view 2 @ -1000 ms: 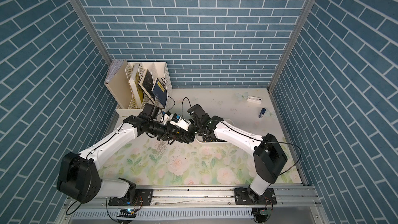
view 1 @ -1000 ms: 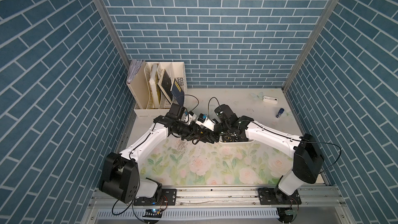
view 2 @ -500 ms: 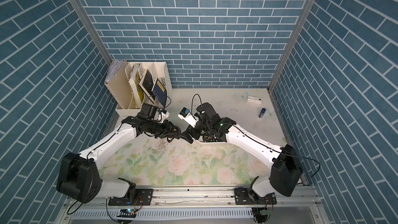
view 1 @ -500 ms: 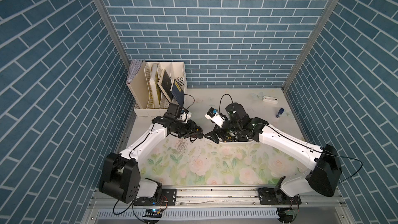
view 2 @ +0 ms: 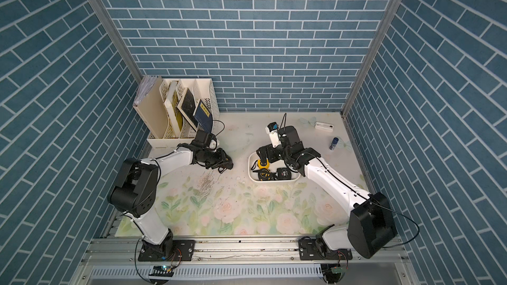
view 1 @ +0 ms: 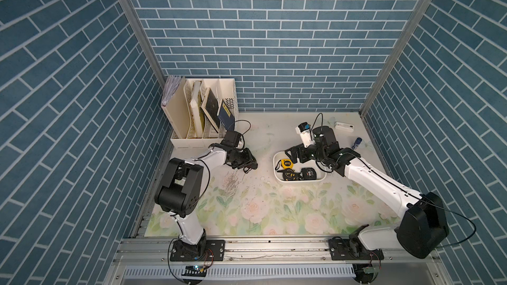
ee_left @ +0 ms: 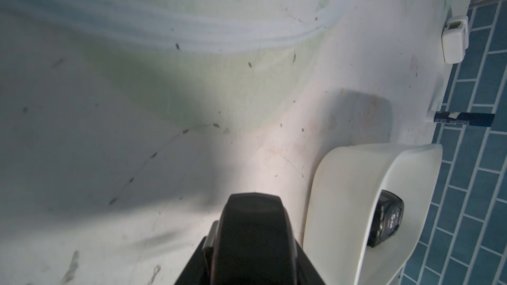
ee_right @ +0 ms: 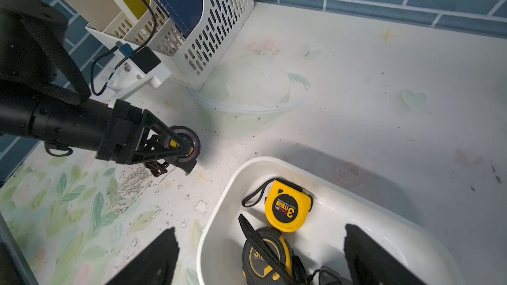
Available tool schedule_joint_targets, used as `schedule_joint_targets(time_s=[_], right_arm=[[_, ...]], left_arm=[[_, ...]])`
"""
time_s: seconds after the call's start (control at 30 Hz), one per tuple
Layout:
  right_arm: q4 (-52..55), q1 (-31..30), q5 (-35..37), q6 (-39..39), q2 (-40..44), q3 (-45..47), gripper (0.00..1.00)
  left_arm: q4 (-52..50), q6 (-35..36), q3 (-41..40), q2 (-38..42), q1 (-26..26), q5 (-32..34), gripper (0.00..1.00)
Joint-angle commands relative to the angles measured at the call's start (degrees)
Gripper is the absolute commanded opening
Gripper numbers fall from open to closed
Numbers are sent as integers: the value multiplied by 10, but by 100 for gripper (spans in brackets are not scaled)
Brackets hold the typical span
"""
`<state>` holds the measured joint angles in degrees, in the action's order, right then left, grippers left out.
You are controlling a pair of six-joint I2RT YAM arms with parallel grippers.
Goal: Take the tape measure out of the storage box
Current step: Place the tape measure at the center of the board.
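Observation:
The storage box (view 1: 275, 166) (view 2: 250, 166) is a shallow white tub right of the table's middle. It holds a yellow tape measure (ee_right: 286, 208), a black-and-yellow one (ee_right: 267, 253) and a black one (ee_left: 388, 217). My right gripper (ee_right: 260, 256) (view 1: 295, 156) hangs open over the box's left end, one finger outside the rim, nothing between its fingers. My left gripper (ee_right: 178, 148) (view 1: 248, 164) is to the left of the box, low over the table and shut on a dark grey tape measure (ee_right: 189, 143) with a yellow centre, whose strap dangles below.
A cream slotted file organizer (view 1: 203, 113) with books stands at the back left, just behind the left arm. A small white case (view 1: 343, 126) and a blue tube (view 1: 357, 142) lie at the back right. The mat is scuffed (view 1: 231, 185) under the left gripper.
The two grippers, together in the middle a second ago, have parted. The left came down toward the table holding the tape measure; the right opened and swung right over the box.

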<state>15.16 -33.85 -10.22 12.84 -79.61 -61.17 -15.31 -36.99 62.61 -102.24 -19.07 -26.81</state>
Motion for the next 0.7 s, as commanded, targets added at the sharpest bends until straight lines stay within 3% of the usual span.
schedule_joint_targets(time_s=[0.0, 0.4, 0.67], right_arm=[[44, 0, 24, 54, -35, -25, 91], [192, 15, 96, 115, -125, -85, 91], [217, 18, 112, 125, -188, -129, 84]], left_arm=[[38, 18, 31, -24, 3, 6, 0], [49, 38, 36, -84, 7, 20, 3], [31, 38, 32, -96, 11, 39, 33]])
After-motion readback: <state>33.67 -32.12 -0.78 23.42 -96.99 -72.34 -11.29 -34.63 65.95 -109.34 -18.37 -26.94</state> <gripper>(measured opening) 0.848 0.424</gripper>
